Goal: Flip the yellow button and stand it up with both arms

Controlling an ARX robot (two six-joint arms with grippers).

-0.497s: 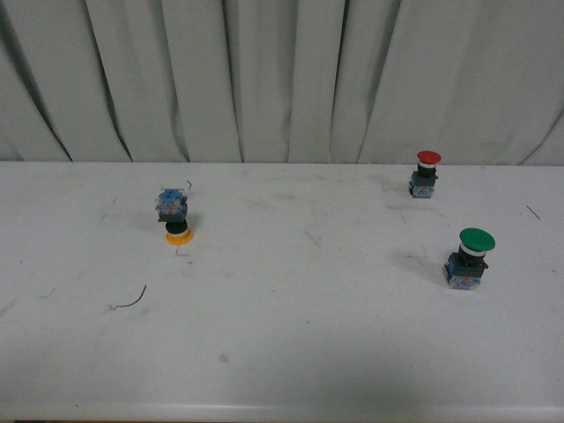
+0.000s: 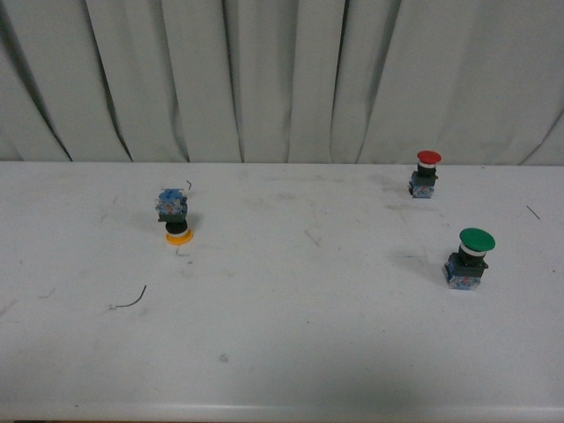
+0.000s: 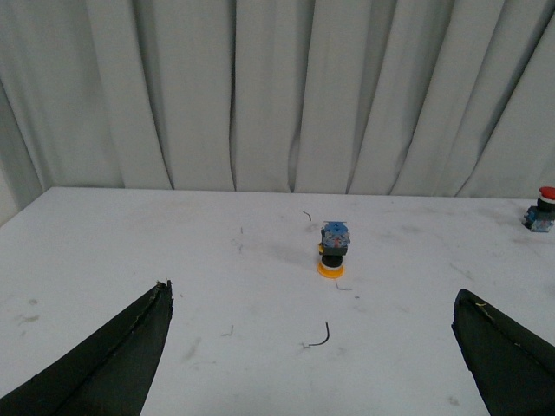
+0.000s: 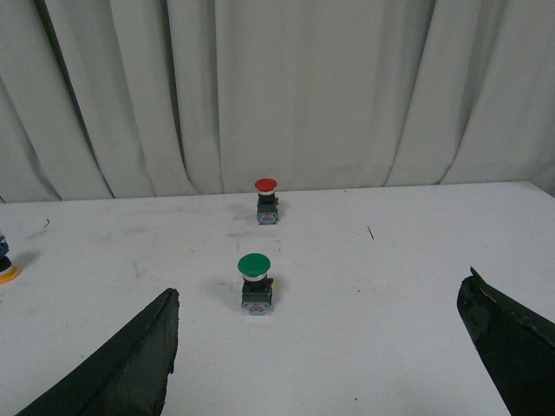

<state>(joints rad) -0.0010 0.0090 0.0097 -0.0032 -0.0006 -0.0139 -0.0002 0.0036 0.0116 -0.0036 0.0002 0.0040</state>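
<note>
**Yellow button upside down on the left, both claws spread and well short of it**

The yellow button (image 2: pixel 174 218) stands on the left half of the table (image 2: pixel 291 344), inverted: its yellow cap is flat on the surface and the blue-grey base points up, so its long axis is vertical. Nothing touches it.

From my left wrist camera it sits ahead of the left gripper (image 3: pixel 312 290), roughly on the line between the two fingers but well apart from them. That claw is spread wide and holds nothing. The right gripper (image 4: pixel 323 284) is likewise spread and empty. Its camera catches the button only at the picture's edge, so I judge the left arm the nearer one for the first grab.

Neither arm shows in my front view. The red button (image 2: pixel 427 173) and green button (image 2: pixel 471 257) stand cap-up on the right side, well clear.
</note>
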